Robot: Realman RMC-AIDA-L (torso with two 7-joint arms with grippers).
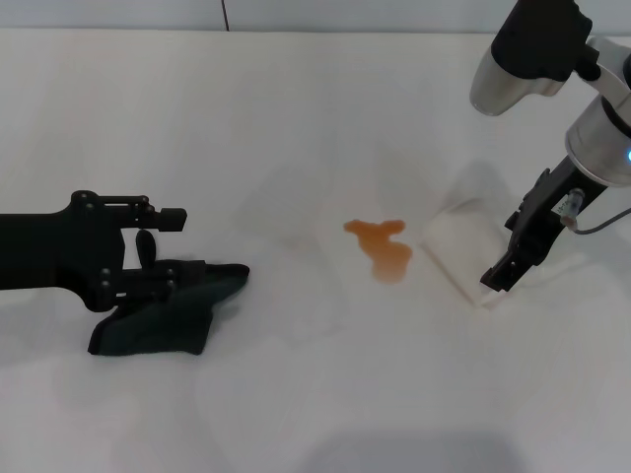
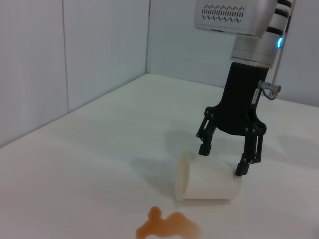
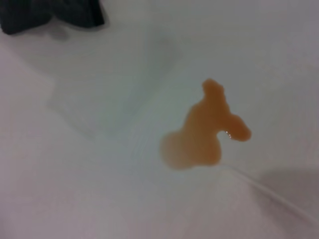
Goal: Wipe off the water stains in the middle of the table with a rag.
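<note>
Left gripper [image 1: 148, 258]: raised at nine o'clock over the table [image 1: 296, 118], fingers open above the rag [image 1: 163, 313], which lies crumpled under it
Rag to spill: well apart, a bare stretch of table between them
Water stains [image 1: 381, 246]: an orange-brown blotch dead centre, not yet wiped, wet-looking in the right wrist view [image 3: 204, 129]
Cup [image 1: 463, 251]: tipped on its side at three o'clock, mouth just beside the blotch
Right gripper [image 2: 228, 159]: hanging over the cup's base, fingers spread wide, nothing between them
Risk one: a thin pinch on the rag could let it slip out on the drag across
Risk two: a sweep past centre may knock the cup and roll it
Risk three: a bunched rag may smear the liquid
Writing: none readable anywhere
</note>
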